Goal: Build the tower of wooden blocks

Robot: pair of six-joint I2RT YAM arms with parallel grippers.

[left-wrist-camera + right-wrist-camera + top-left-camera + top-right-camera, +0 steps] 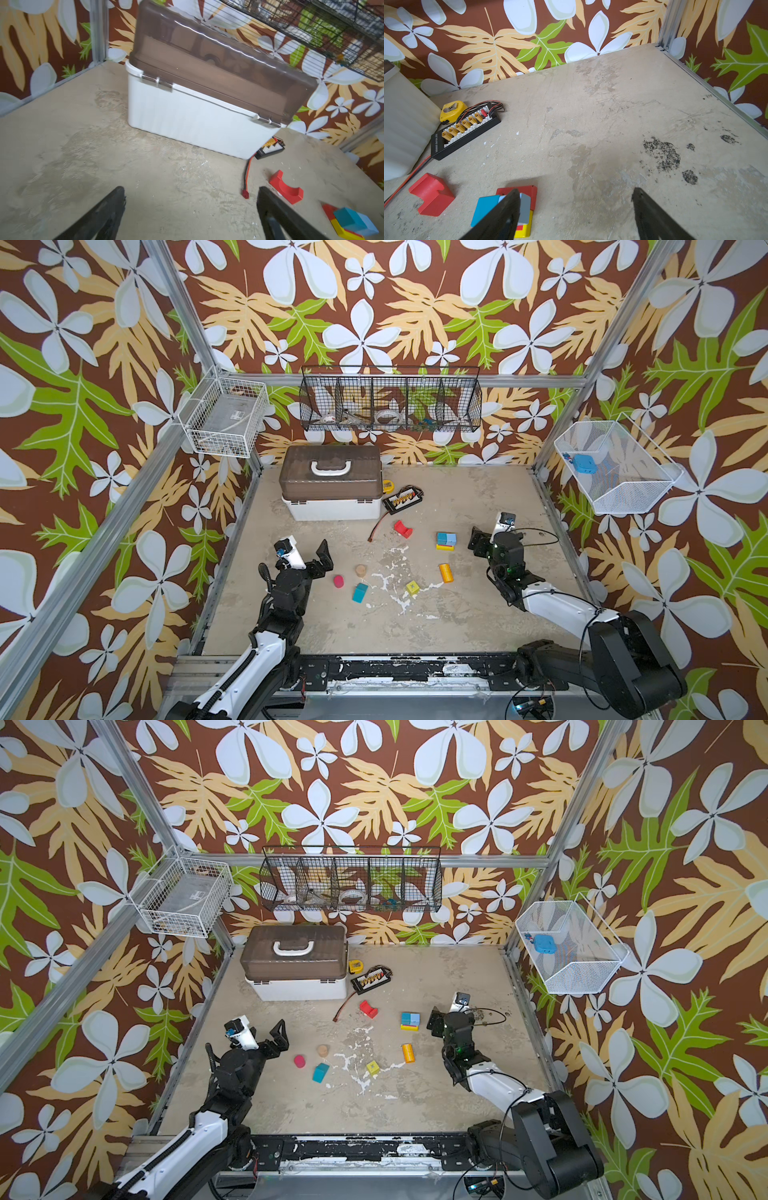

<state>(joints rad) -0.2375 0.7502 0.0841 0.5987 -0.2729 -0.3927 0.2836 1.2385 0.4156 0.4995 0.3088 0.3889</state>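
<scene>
L jaws & R jaws were spread, holding nothing. Tower (pixel 445 541) was a low stack, blue blocks on red/yellow flats, near R jaws. Red arch (pixel 403 529), orange cylinder (pixel 446 573) & others lay loose on desk (pixel 457 614).

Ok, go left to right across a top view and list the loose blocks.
pink cylinder → teal block → yellow cube → orange cylinder. Left out as overlapping: tan cylinder, red arch, blue-topped stack.
</scene>
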